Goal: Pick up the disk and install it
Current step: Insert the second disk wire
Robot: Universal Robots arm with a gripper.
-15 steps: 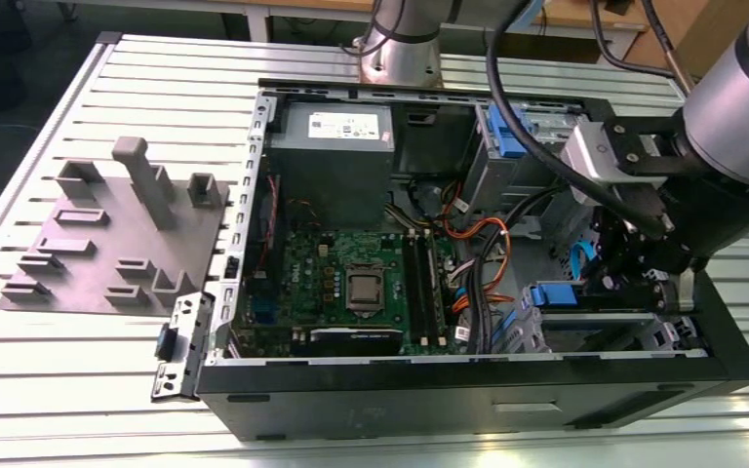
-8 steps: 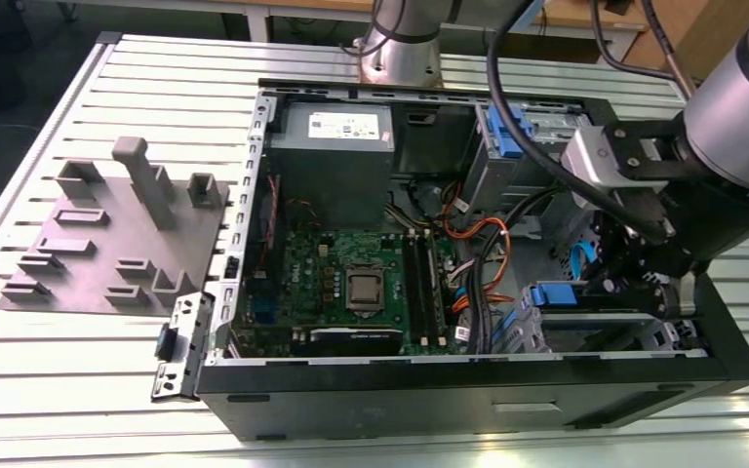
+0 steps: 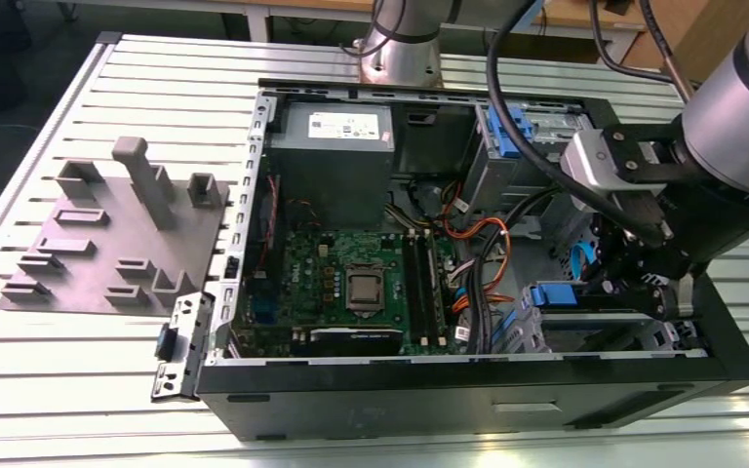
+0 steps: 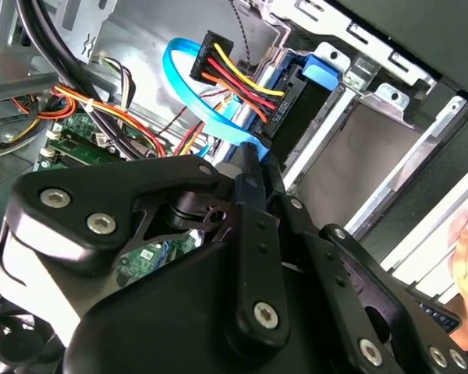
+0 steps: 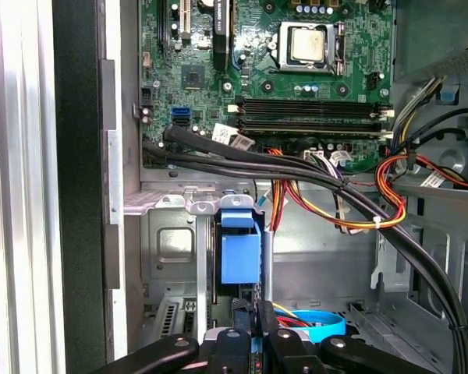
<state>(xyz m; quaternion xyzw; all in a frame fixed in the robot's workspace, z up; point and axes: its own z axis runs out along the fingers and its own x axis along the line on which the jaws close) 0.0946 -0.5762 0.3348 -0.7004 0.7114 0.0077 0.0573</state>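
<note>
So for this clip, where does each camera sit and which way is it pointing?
Exterior view: off the arm, above, looking down into the open computer case; the arm shows.
First wrist view: on the arm, facing the motherboard and blue latch; the pincer shows.
Second wrist view: behind the pincer linkage, facing the drive cage.
Both wrist views share the blue cable.

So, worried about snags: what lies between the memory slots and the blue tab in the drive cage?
In the first wrist view, black cables and orange and yellow wires cross between the memory slots and the blue tab.
</note>
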